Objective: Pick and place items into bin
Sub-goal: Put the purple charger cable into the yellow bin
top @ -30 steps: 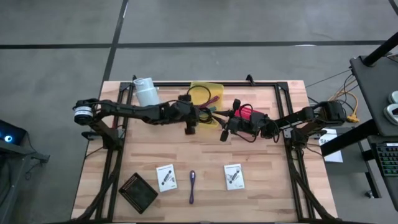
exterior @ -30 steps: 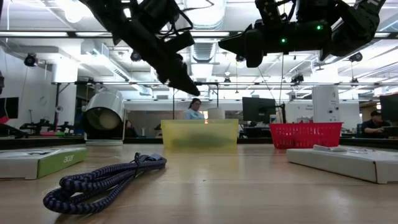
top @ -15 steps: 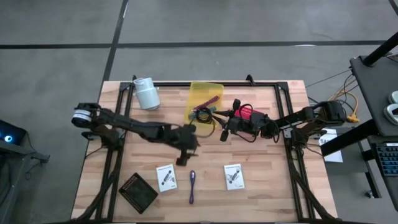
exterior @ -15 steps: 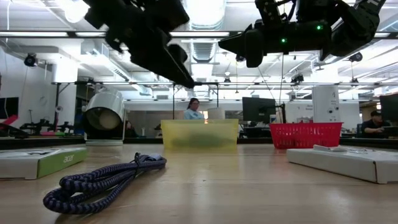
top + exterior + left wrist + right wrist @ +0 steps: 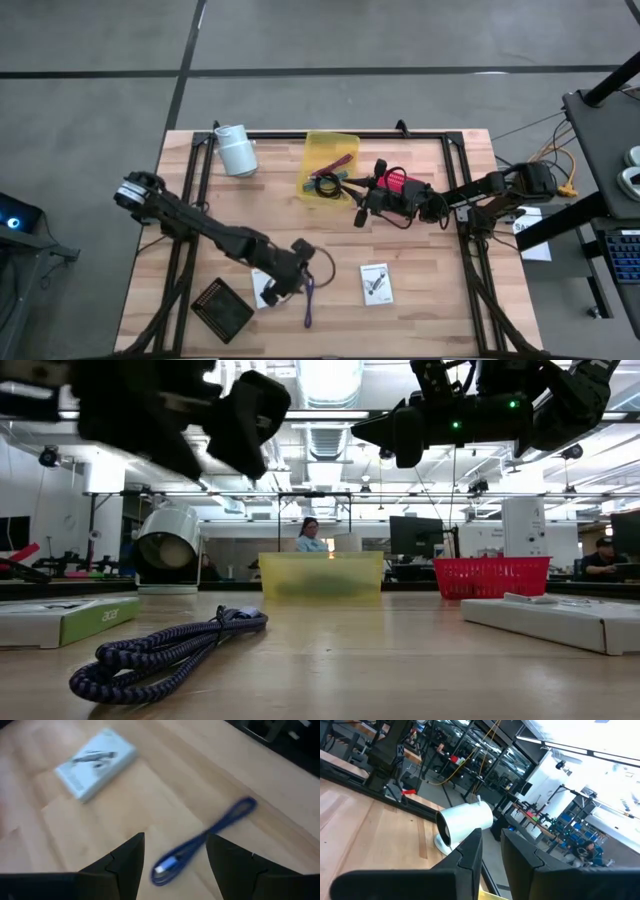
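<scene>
A: What lies nearest?
B: The purple cable (image 5: 165,650) on the table (image 5: 440,300), between two white boxes (image 5: 376,283). The left gripper (image 5: 175,860) hangs just above it, fingers parted, holding nothing.
A: And farther back?
B: The right gripper (image 5: 490,855) hovers mid-table, fingers a narrow gap apart, empty, beside the red basket (image 5: 402,185). Beyond is the yellow bin (image 5: 330,165) with a magenta stick (image 5: 342,160) inside.

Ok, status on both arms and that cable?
Left gripper open above purple cable, not touching. Right gripper parked beside yellow bin. Nothing in the way.
</scene>
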{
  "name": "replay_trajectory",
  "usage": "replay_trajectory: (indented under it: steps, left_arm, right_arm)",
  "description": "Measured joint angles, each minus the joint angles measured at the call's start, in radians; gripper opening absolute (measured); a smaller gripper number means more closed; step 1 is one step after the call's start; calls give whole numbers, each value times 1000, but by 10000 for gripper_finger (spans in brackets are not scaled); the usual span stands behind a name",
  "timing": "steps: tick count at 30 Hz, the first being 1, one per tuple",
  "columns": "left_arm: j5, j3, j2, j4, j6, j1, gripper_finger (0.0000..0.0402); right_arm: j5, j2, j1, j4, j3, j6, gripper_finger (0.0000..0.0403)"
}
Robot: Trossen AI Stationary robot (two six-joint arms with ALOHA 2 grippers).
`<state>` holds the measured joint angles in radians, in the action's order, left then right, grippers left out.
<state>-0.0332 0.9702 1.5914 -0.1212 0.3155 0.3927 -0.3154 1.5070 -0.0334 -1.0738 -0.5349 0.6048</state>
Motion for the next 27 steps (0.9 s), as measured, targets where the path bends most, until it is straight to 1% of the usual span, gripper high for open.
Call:
replay_trajectory:
  steps: [4, 7, 13, 21, 27]
  left_arm:
    - [-2, -1, 39, -2, 41, 11, 196]
    - [-35, 4, 59, 11, 77, 11, 196]
    - [-60, 5, 109, 39, 158, 9, 196]
    - [-90, 72, 220, 53, 196, -6, 196]
    - [-140, 93, 254, 17, 215, -14, 196]
  right_arm:
    - [0, 0, 0, -1, 0, -1, 61]
    - [0, 0, 0, -1, 0, -3, 59]
    - [0, 0, 0, 12, 0, -32, 60]
    - [-1, 0, 0, 26, 0, -30, 65]
    - [-1, 0, 0, 27, 0, -30, 59]
